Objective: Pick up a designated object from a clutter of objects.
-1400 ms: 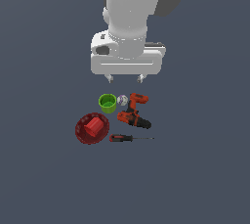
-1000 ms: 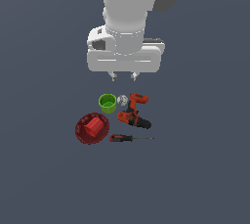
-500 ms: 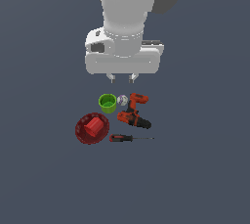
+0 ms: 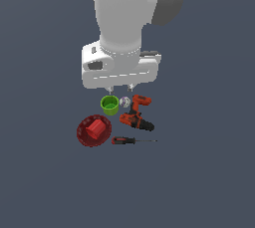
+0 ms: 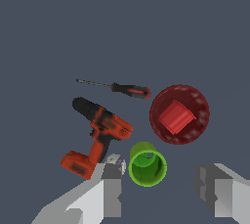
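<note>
Inside dark red bowl (image 4: 84,135): red cup (image 4: 96,128).

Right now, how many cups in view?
2. The bright green cup stands under the gripper, beside the tiny pale ball. The brighter red cup sits inside the dark red bowl. None seem hidden.

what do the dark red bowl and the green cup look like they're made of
Wide, shallow dark red round bowl: probably matte plastic, with an even colour and faint pale speckles near the rim. Small bright green cup: likely smooth plastic, a flat saturated colour with no glints. Both are simulator renders, so this is uncertain.
</note>
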You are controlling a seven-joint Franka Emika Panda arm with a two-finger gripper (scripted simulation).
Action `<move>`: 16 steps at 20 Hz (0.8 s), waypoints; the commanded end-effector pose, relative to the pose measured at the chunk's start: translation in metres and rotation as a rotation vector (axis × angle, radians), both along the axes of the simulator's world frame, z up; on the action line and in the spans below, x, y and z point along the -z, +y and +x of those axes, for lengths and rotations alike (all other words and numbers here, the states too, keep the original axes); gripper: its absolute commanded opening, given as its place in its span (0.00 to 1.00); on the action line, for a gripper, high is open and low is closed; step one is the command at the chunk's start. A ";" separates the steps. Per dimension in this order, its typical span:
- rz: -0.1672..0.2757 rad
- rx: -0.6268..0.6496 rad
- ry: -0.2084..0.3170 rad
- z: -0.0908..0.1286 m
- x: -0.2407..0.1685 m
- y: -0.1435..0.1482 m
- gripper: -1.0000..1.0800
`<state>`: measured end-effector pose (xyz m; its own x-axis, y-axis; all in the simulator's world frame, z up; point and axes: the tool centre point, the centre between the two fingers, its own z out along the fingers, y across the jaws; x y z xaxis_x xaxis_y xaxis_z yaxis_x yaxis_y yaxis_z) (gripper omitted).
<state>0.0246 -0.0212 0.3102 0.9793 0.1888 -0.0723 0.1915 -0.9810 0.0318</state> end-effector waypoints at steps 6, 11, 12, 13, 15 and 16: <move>0.004 -0.168 0.062 0.024 0.023 -0.017 0.62; 0.012 -0.283 0.105 0.039 0.041 -0.030 0.62; 0.014 -0.305 0.114 0.042 0.044 -0.032 0.62; 0.017 -0.328 0.122 0.045 0.048 -0.035 0.62; 0.023 -0.374 0.140 0.050 0.056 -0.040 0.62; 0.026 -0.396 0.148 0.053 0.060 -0.043 0.62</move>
<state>0.0735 -0.0599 0.2563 0.8316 0.5224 -0.1886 0.5256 -0.8500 -0.0367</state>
